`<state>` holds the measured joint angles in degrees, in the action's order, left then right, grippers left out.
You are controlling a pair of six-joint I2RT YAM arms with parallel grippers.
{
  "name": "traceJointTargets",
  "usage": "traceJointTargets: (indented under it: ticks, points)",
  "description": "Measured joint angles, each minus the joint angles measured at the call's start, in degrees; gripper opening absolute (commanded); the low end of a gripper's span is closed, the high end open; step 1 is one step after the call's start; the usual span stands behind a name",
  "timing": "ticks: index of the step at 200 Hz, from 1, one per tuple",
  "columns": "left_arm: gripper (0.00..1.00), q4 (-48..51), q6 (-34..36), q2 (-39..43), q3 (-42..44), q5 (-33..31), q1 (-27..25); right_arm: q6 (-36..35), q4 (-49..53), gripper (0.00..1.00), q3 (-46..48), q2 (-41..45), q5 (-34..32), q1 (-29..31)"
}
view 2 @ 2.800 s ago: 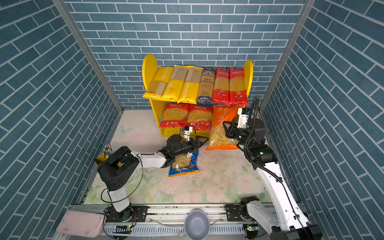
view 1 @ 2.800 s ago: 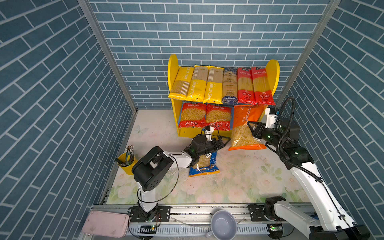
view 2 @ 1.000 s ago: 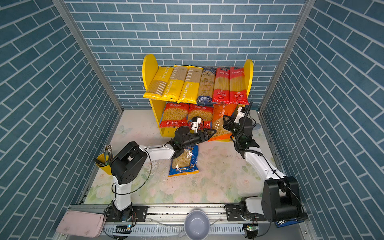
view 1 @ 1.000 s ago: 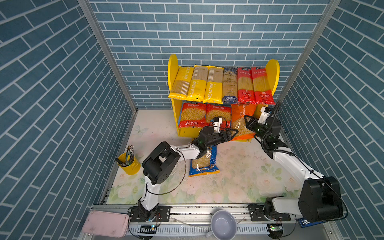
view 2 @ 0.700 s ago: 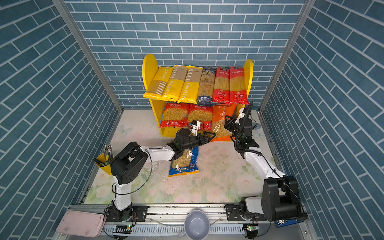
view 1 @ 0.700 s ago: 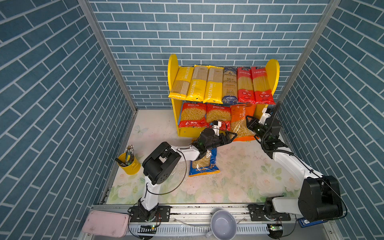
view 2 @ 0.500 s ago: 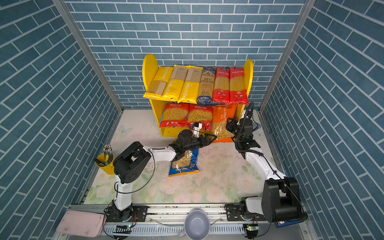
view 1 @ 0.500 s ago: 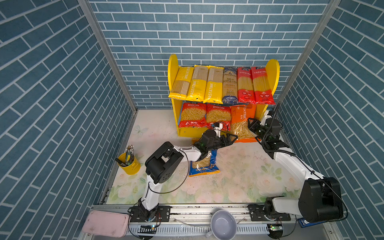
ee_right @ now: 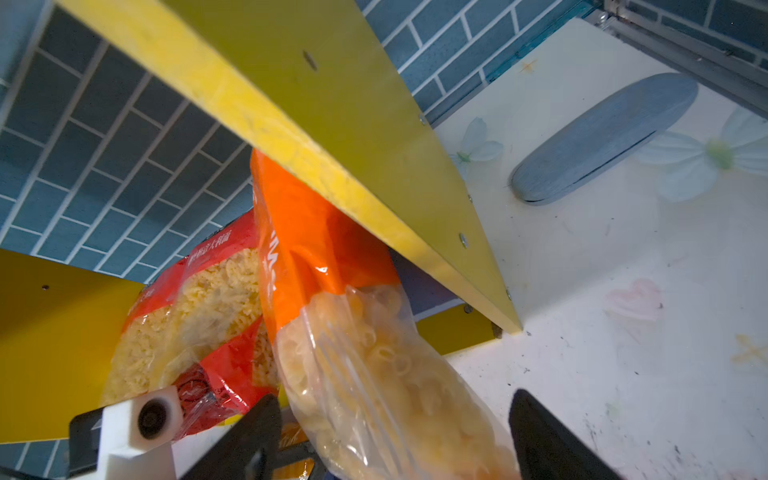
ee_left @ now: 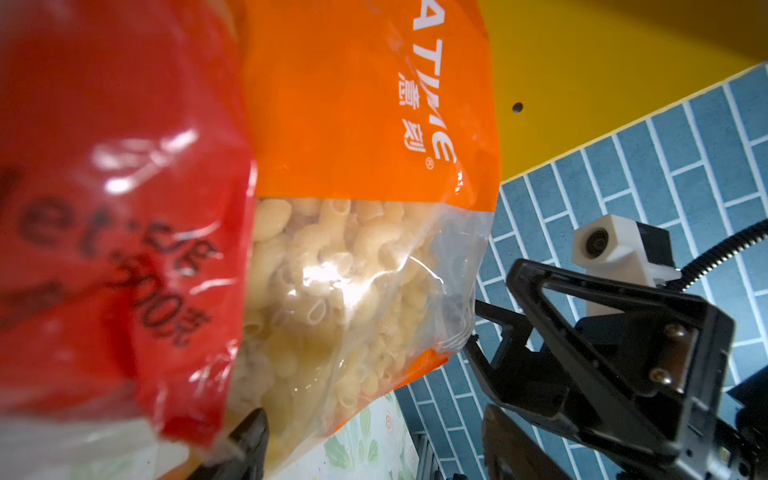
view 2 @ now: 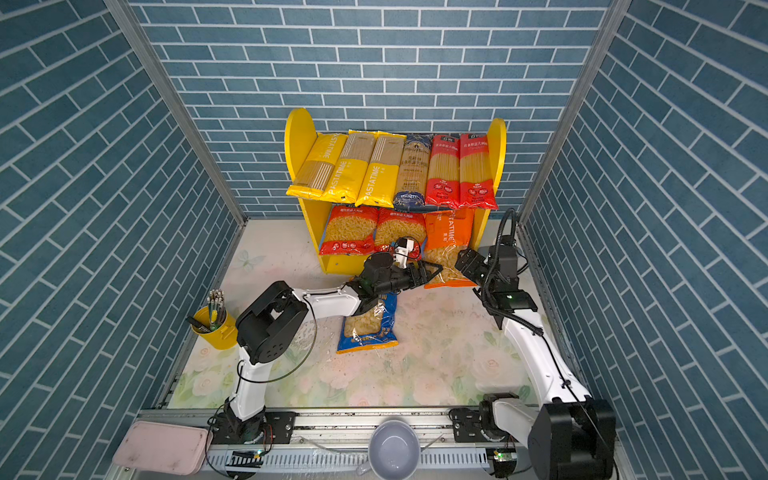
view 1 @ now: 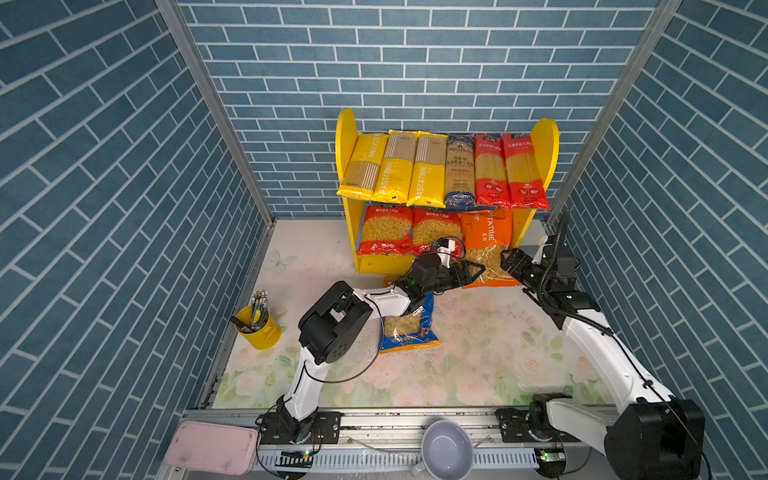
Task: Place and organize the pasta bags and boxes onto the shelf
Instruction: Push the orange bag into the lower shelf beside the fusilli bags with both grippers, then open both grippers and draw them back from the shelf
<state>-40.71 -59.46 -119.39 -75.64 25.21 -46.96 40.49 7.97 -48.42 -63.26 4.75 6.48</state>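
The shelf (view 1: pixel 345 137) carries several long spaghetti packs (view 1: pixel 440 170) on its upper board and two red bags (view 1: pixel 386 230) below. An orange bag (view 1: pixel 486 237) (ee_right: pixel 316 249) leans out of the lower tier's right end, its clear bottom in the air above the floor. My right gripper (view 1: pixel 509 259) (ee_right: pixel 399 440) is open, with its jaws wide on either side of that bottom. My left gripper (view 1: pixel 473 272) (ee_left: pixel 374 444) is open at the bag's lower left corner, one finger under the plastic. A blue bag (view 1: pixel 409 332) (view 2: pixel 368 328) lies flat on the floor beneath my left arm.
A yellow pencil cup (view 1: pixel 257 328) stands at the left wall. A pink case (view 1: pixel 212 446) and a grey bowl (view 1: pixel 446 451) sit on the front rail. A grey-blue oval object (ee_right: pixel 602 141) lies on the floor beside the shelf's right side. Brick walls close in on three sides.
My right gripper has opened and let go of the orange bag, which now leans in the lower tier. My left gripper has slid along the bag's lower left corner.
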Motion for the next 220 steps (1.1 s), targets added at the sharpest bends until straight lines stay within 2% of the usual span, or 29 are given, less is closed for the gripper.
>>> traceJointTargets:
  ticks: [32,59,92,126,168,194,220]
  points:
    - [0.81,0.3,0.0,-0.4,-0.4,0.2,-0.1,-0.6,0.9,0.93,3.0,2.7,2.7,-1.6]
    - [0.81,1.2,0.3,-0.4,-1.0,0.5,-0.1,-0.3,-3.2,0.97,11.6,7.0,6.1,-1.6]
    - [0.81,2.1,0.3,-0.6,-2.0,0.9,-0.2,3.6,-17.2,0.99,24.2,7.6,7.5,1.3]
    - [0.81,3.2,0.4,-1.3,-2.9,1.3,-0.5,4.8,-35.2,0.98,26.3,-3.2,6.2,5.3]
    - [0.81,3.6,1.0,0.0,-1.4,1.4,-0.9,7.6,-52.4,0.80,25.9,-15.8,4.1,6.3]
    - [0.81,3.7,1.2,4.9,3.7,1.4,-0.5,10.9,-56.7,0.72,25.8,-16.2,2.8,6.6]
    - [0.81,4.1,2.2,12.3,9.3,1.0,0.9,14.1,-56.1,0.65,25.0,-13.6,1.7,6.9]
